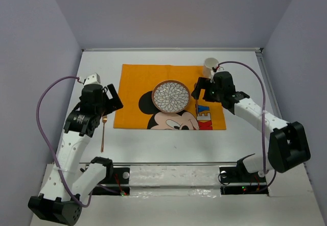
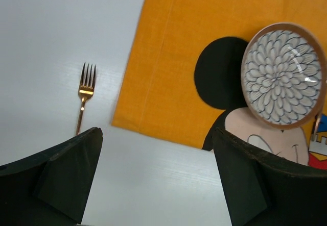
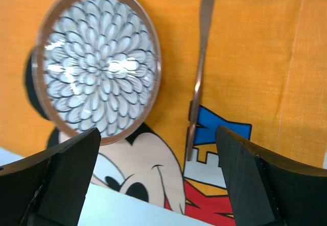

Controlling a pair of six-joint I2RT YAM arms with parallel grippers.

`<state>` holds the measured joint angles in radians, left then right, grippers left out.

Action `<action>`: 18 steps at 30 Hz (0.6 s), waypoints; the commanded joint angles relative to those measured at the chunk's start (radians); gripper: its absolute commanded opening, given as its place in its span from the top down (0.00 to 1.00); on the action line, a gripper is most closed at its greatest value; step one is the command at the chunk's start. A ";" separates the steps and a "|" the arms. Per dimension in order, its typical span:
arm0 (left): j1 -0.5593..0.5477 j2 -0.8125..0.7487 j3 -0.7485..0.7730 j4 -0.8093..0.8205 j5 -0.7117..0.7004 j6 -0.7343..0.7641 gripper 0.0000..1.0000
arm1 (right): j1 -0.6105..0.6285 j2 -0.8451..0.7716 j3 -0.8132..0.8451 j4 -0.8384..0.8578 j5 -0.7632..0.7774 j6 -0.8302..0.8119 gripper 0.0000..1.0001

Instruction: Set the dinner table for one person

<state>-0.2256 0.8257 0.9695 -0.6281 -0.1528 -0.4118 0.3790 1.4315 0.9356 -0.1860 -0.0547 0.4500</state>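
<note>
Cutlery flanks the plate point(image 1: 170, 96) as a place setting wants: we see the knife point(image 3: 200, 73) lying flat on the orange cartoon-mouse placemat point(image 1: 134, 85) just right of the plate, and the fork point(image 2: 86, 91) on the bare dinner table point(image 1: 163, 144) just off the mat's left edge. A cup point(image 1: 210, 64) stands by the mat's far right corner, where, we judge, a drinker's hand would reach. The right gripper point(image 3: 157, 131) hangs over the knife, jaws spread wide and empty; the left gripper point(image 2: 157, 134), near the fork, is equally wide and grips nothing. The table, plain white, spans the whole space between pale lavender-grey walls point(image 1: 41, 57).
</note>
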 commanded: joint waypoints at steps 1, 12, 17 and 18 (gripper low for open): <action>0.026 0.068 -0.015 -0.174 0.009 -0.044 0.01 | -0.005 -0.088 -0.060 0.098 -0.091 0.021 0.00; 0.227 0.343 -0.118 -0.139 0.012 -0.016 0.08 | -0.005 -0.236 -0.135 0.138 -0.094 0.026 0.00; 0.400 0.467 -0.112 -0.111 0.053 0.033 0.31 | -0.005 -0.293 -0.147 0.138 -0.097 0.029 0.00; 0.419 0.495 -0.117 -0.102 0.056 0.044 0.36 | -0.005 -0.298 -0.149 0.138 -0.096 0.030 0.00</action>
<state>0.0994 1.2739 0.8692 -0.7498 -0.1383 -0.4267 0.3790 1.1889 0.8028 -0.1020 -0.1425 0.4755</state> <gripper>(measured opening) 0.733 0.994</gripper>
